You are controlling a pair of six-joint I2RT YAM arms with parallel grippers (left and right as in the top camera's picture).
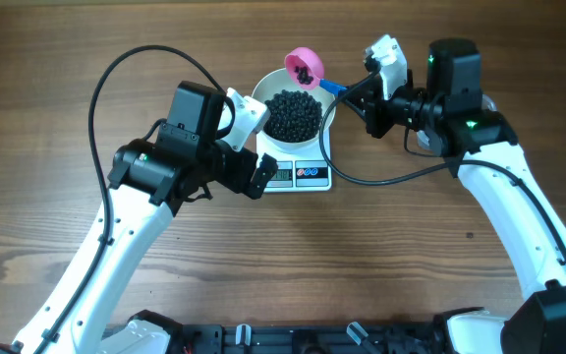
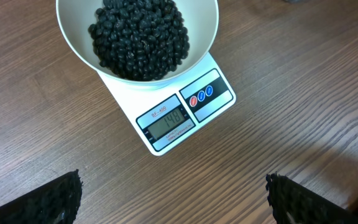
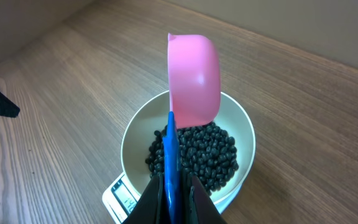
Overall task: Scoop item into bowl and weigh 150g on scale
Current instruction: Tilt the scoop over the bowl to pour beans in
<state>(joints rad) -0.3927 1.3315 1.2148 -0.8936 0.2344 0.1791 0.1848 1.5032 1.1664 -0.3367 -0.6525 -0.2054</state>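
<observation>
The white bowl stands on the white scale with a heap of black beans, the item, inside. The display seems to read 148. My right gripper is shut on the blue handle of a pink scoop. The scoop hangs tilted over the bowl's far rim, a few beans showing in its cup. My left gripper is open over bare wood just in front of the scale, nothing between its fingertips. From the right wrist, the bowl and beans lie below the scoop.
A black cable loops over the wood behind the left arm. Another cable runs from the right arm past the scale's right side. Both arm bases stand at the near table edge.
</observation>
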